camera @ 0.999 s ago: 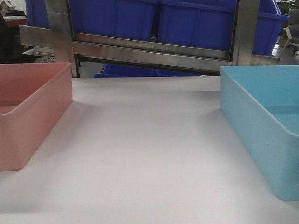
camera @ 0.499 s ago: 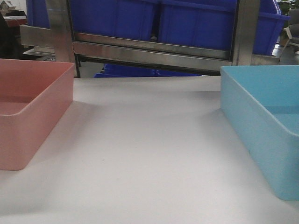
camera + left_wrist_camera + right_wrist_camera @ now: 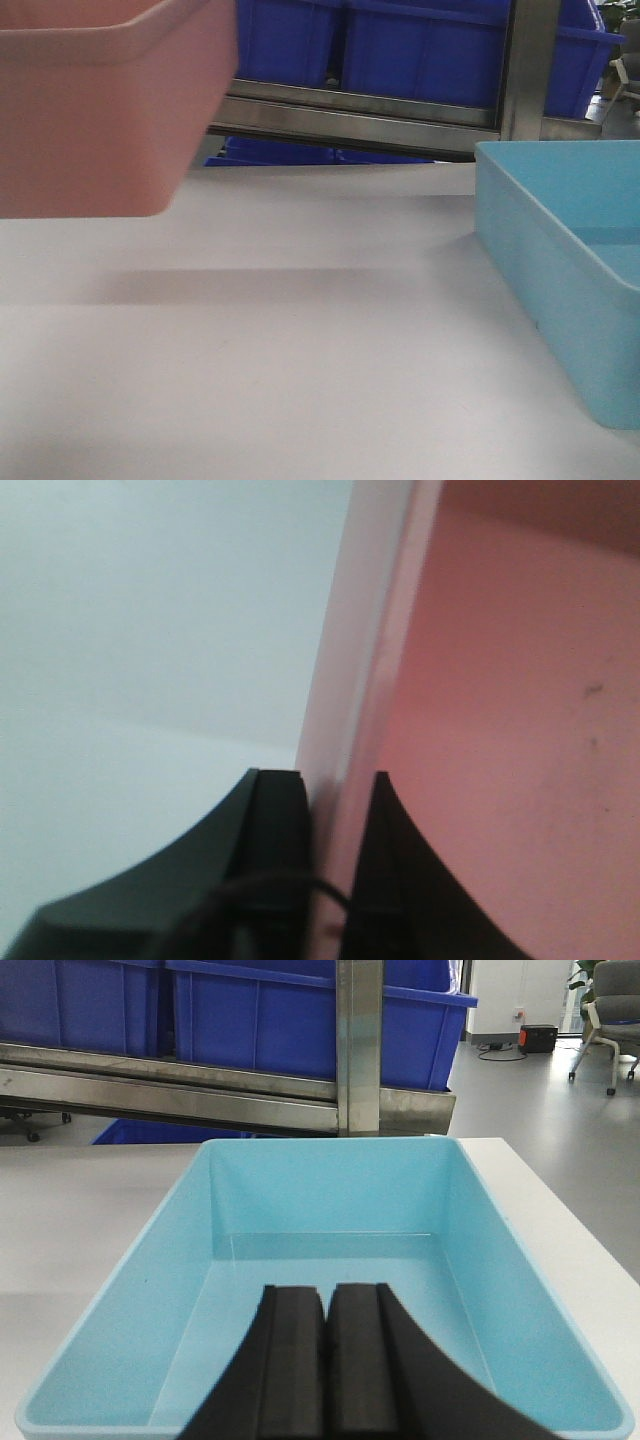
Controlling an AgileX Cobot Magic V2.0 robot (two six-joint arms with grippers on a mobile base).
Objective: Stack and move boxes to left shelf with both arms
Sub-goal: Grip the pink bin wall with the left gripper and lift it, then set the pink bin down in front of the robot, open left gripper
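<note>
The salmon pink box point(image 3: 100, 110) hangs in the air at the upper left of the front view, clear of the white table. My left gripper point(image 3: 328, 780) is shut on the pink box's side wall point(image 3: 365, 680), one finger outside and one inside. The light blue box point(image 3: 560, 270) rests on the table at the right. Seen from the right wrist, the light blue box point(image 3: 330, 1250) lies open below my right gripper point(image 3: 326, 1295), whose fingers are pressed together with nothing between them. The left shelf is out of view.
A stainless steel rack rail point(image 3: 360, 115) crosses behind the table, with an upright post point(image 3: 530, 65) at the right. Dark blue bins point(image 3: 420, 50) fill the rack behind it. The white table point(image 3: 300, 350) stretches between the two boxes. Office chairs point(image 3: 605, 1010) stand far right.
The pink box has left the table, rising and moving right and toward the camera. The light blue box has not moved.
</note>
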